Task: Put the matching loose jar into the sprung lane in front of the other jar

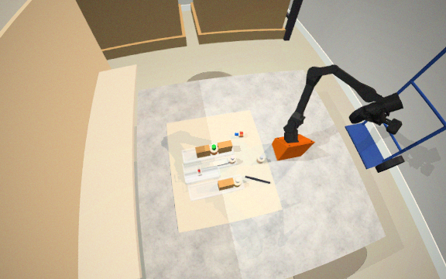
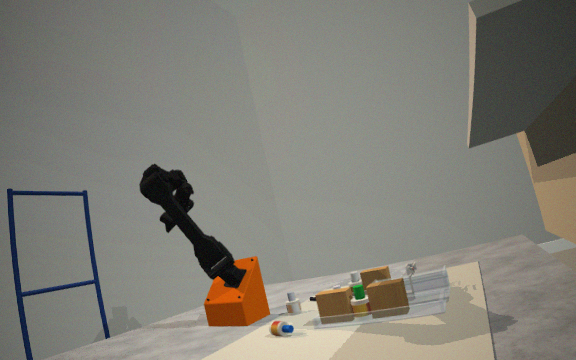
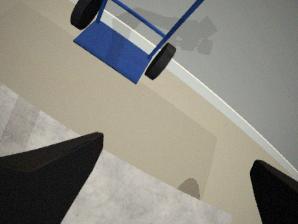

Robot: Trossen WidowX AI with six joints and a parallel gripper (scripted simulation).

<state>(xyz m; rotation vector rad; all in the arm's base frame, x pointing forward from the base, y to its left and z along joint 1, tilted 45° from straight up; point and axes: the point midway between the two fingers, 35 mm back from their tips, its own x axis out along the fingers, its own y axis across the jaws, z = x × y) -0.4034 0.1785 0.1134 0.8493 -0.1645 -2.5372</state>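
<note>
My gripper (image 3: 178, 155) is open and empty, held high beyond the orange base, away from the jars. A loose white-capped jar (image 1: 261, 158) (image 2: 293, 304) stands near the base. Another loose jar (image 1: 239, 134) (image 2: 281, 328), with a blue cap and orange-red label, lies on its side. Among the clear lanes, a pale-capped jar (image 1: 232, 159) stands at the front of the middle row. The clear middle lane (image 1: 207, 175) has a small red mark (image 1: 199, 170) towards its back. The pusher plate's contact with a jar is too small to tell.
A green-capped jar (image 1: 214, 148) (image 2: 359, 295) stands between brown boxes (image 1: 225, 146) (image 2: 388, 297) in one side lane. Another white-capped jar (image 1: 238, 181) stands before a brown box (image 1: 226, 184) in the other. A black rod (image 1: 257, 179) lies near the lane fronts. A blue trolley (image 1: 366, 149) (image 3: 117, 47) stands beyond the base.
</note>
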